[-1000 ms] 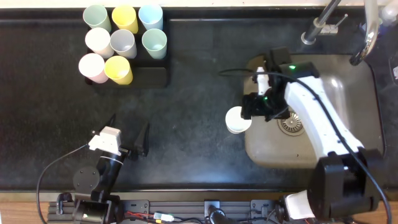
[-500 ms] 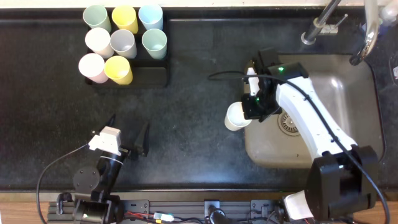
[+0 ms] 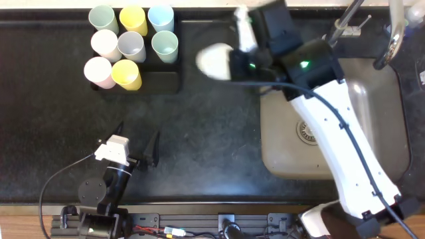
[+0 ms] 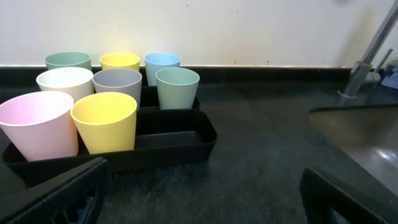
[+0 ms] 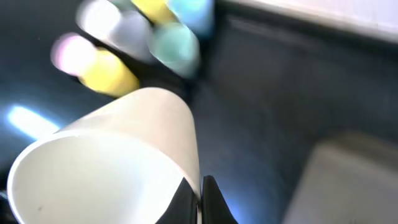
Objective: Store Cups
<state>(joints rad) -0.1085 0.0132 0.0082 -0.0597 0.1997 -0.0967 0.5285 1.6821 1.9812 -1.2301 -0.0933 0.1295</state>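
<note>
White cup (image 5: 118,165): found pinched by its wall in the right claw (image 5: 200,202), fingers drawn narrow on the rim edge. Smooth and matte, plastic by appearance; round and tapered, mouth wider than base. Held clear of the dark speckled countertop (image 3: 199,133), mouth turned back toward the wrist.

Ahead of that claw, beyond the held cup: noted one black rectangular tray (image 3: 167,82), low-walled, with rounded corners and a dull finish. Counted eight stored cups (image 4: 106,118) standing upright in it, all of the same tapered form: two yellow, two pale green, one light blue, one white, one grey, one pink. Observed one vacant compartment on the tray side nearest the right claw, next to a yellow and a green cup.

Behind the right claw, under its arm: recorded one sink (image 3: 372,93) of brushed metal, rectangular with rounded corners, with one round drain (image 3: 310,131). Recorded one metal faucet (image 3: 342,25) at the sink's far edge.

Left claw (image 3: 139,131): found spread wide, gripping nothing, low over the countertop. Tray seen ahead of it and slightly to one side, well apart; sink edge ahead on the other side.
</note>
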